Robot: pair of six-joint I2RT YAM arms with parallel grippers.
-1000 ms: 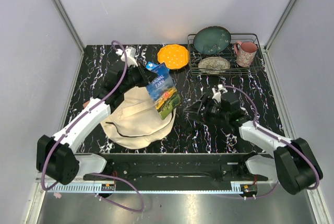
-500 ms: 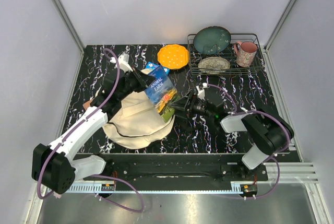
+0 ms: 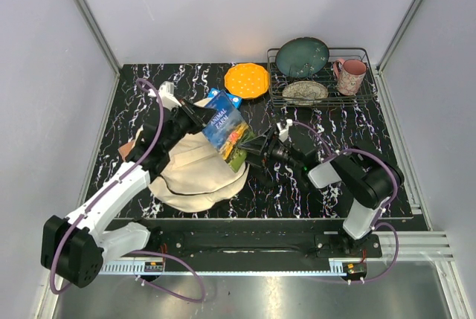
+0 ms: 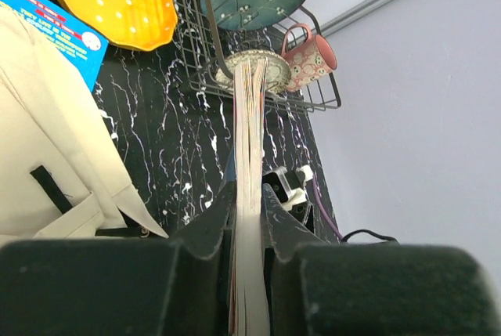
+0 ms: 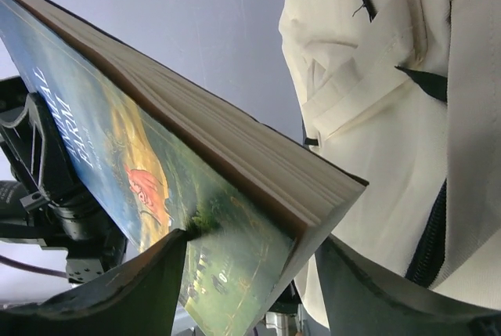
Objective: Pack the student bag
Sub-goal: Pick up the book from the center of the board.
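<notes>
Cream student bag (image 3: 195,174) — slumped, rumpled.

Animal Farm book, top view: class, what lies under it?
Beneath the Animal Farm book, the cream student bag and a blue book show; whatever else lies there is covered.

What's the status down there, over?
Left gripper shut on the book, over the student bag. Right gripper open, straddling the book's lower corner. Book not yet inside.

Pale grey walls (image 3: 223,7) with metal corner rails (image 3: 85,14) enclose a black, white-veined marble-patterned surface (image 3: 372,140), evenly lit; brushed metal flooring (image 3: 260,300) runs along the near edge.
</notes>
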